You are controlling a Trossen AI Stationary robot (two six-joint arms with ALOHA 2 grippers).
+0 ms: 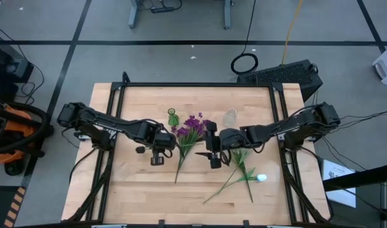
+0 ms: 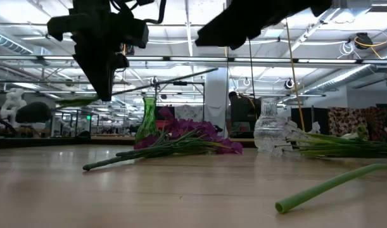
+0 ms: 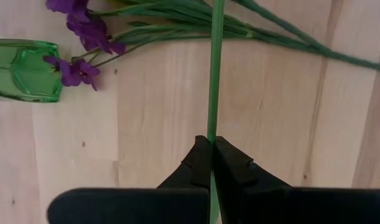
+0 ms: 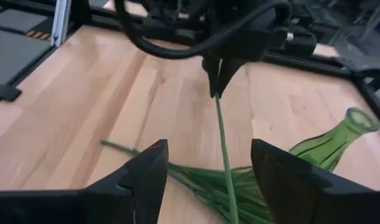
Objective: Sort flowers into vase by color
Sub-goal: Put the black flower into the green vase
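Observation:
My left gripper (image 1: 156, 152) hangs over the table left of the purple flower bunch (image 1: 192, 130) and is shut on one thin green stem (image 3: 214, 74). That stem runs over the bunch toward my right gripper (image 1: 213, 152). The right gripper (image 4: 208, 180) is open, and the stem (image 4: 222, 137) shows between its fingers without touching them. The stem's blossom is hidden. The purple bunch lies flat on the table. The green vase (image 1: 173, 117) and the clear vase (image 1: 230, 117) stand behind it. The white-budded flowers (image 1: 244, 170) lie at the right. My left gripper (image 3: 211, 146) pinches a single green stem (image 3: 213, 127) between its two fingers, a short way from the leafy end. The fingers (image 2: 106, 88) come from above, pointing down, and lie across the stem. The stem (image 2: 161, 82) is lifted off the table, roughly level.
The bunch's stems (image 1: 179, 168) trail toward the near edge. A loose thick stem end (image 2: 326, 187) lies close to the near edge at the right. Bare wood (image 1: 130, 190) shows on the near left of the table. A black frame rail (image 1: 199, 84) borders the far edge.

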